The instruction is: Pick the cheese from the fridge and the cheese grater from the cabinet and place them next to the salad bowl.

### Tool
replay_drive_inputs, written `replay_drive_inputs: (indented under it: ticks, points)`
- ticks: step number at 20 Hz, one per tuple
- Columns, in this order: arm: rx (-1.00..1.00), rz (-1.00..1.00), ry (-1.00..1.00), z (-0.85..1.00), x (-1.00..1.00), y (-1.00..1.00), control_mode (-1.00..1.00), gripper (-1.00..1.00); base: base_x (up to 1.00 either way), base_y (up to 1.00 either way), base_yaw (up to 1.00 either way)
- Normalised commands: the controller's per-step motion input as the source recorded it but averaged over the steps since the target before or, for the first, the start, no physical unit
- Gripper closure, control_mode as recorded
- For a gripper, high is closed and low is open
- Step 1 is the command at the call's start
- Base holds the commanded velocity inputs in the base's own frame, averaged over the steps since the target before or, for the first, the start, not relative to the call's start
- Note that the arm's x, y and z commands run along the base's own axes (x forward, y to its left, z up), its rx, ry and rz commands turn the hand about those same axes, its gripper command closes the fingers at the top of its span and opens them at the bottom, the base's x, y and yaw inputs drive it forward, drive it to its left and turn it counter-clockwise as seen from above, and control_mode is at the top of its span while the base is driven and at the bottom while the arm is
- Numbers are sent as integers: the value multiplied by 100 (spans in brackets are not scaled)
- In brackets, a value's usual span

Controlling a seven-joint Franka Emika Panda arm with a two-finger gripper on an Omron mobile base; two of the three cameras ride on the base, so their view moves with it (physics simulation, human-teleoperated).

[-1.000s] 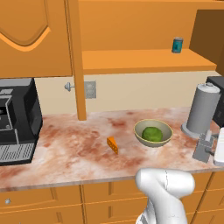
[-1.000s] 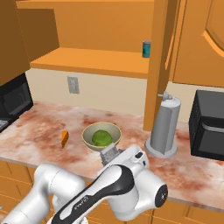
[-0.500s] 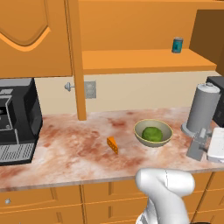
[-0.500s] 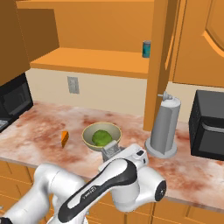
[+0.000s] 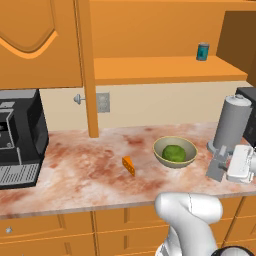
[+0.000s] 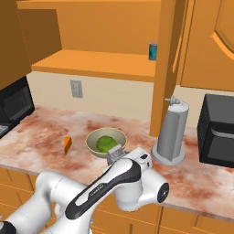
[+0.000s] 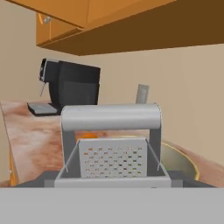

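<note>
1. The tabletop [image 5: 75, 170] is mottled red-brown stone. It runs from left to right under the wall units, with orange drawers below its front edge.
2. The cabinet [image 5: 40, 45] hangs over the left part of the tabletop with its arched-panel door closed. To its right is an open orange shelf [image 5: 165, 70].
3. A black coffee machine [image 5: 20, 135] stands at the tabletop's left end, against the back wall.
4. A tall grey cylinder [image 5: 231, 125] stands upright near the right end, towards the back edge.
5. The salad bowl [image 5: 174, 164] sits right of the tabletop's middle, roughly midway between the back and front edges. It has a green leafy ball [image 5: 173, 152] inside.
6. The tool [image 5: 226, 166] is low over the right end of the tabletop, just in front of the cylinder. Its jaws stand wide and are clamped on the cheese grater.
7. The cheese grater [image 5: 218, 168] is held tilted between the bowl and the cylinder, just beside the bowl's right rim. In the hand view its loop handle and perforated face sit straight ahead. Whether its base touches the tabletop cannot be told.
8. The cheese [image 5: 129, 165] lies on the tabletop near the middle, left of the bowl and apart from it.
9. A small teal can [image 5: 202, 51] stands upright on the open shelf, towards its right end.
</note>
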Motion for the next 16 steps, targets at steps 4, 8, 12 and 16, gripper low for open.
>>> replay_drive_inputs:
  ticks: [4,8,12,16]
  points:
    - [0,0,3,-32,29,0,-100,100,0,0,0]
    - [0,0,5,-35,44,0,-100,100,0,0,0]
    - [1,0,0,-43,33,1,-100,100,0,0,0]
    - [5,0,0,-49,31,0,-100,100,0,0,0]
